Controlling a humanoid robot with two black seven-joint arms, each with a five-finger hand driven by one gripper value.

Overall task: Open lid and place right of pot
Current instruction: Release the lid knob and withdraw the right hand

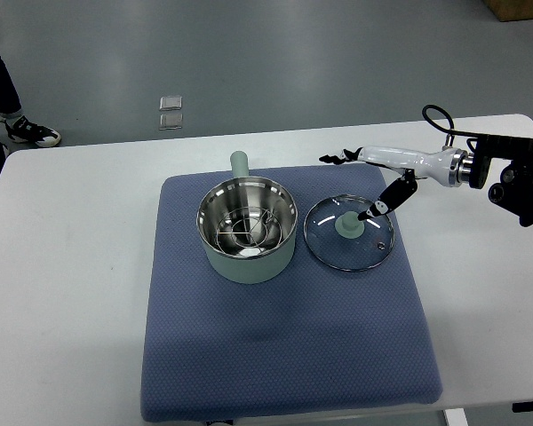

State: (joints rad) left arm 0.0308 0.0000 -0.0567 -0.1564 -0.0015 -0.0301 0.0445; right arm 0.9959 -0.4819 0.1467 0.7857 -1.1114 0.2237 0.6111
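At frame centre we see the pale green pot [247,232], uncovered, on the blue mat [284,355], its handle pointing toward the top. Just right of it, the glass lid [349,232] lies flat on the mat. From the right edge our right hand [379,182] reaches in, fingers spread and holding nothing, one fingertip [369,214] angled down near the lid's knob.

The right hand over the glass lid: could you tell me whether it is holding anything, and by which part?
Nothing is held: the right hand is open, one fingertip by the knob of the lid.
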